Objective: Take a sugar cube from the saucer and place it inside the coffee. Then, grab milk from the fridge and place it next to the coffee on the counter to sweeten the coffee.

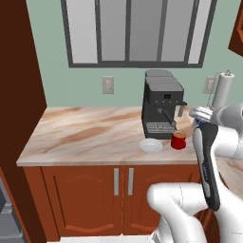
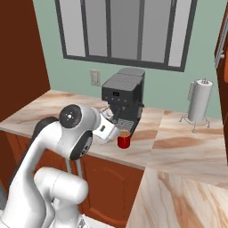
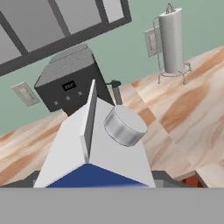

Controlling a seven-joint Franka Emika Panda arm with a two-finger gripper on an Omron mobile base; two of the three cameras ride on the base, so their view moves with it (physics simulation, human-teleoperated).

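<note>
**Milk carton carried at the counter beside the coffee machine**

A green-walled kitchen corner with a dark-framed window (image 1: pixel 137 31) sits behind the counter (image 1: pixel 90 135), a marbled beige-and-brown worktop over reddish-brown cabinets with silver handles. A black-grey coffee machine (image 1: pixel 162 104) stands at the back of the worktop, and a paper towel roll on a wire stand (image 2: pixel 199 101) sits further along to the right, near a wall outlet.

The saucer (image 1: pixel 151 145) lies on the counter just in front of the coffee machine, to the left of the coffee (image 1: pixel 179 140), the small red mug with brown liquid. The two are close together but not touching. Whether a sugar cube lies in the saucer or in the mug is too small to tell.

In the hand view the milk (image 3: pixel 98 144) is pressed close to the camera: its white gabled top with a round grey cap, and the blue band showing at the bottom. The carton sits between the fingers of the gripper (image 3: pixel 98 181), which looks clamped on it, though the fingertips themselves are mostly hidden behind the carton. From the right base view the hand is just left of the mug, well above the counter, with the coffee machine directly behind.
</note>
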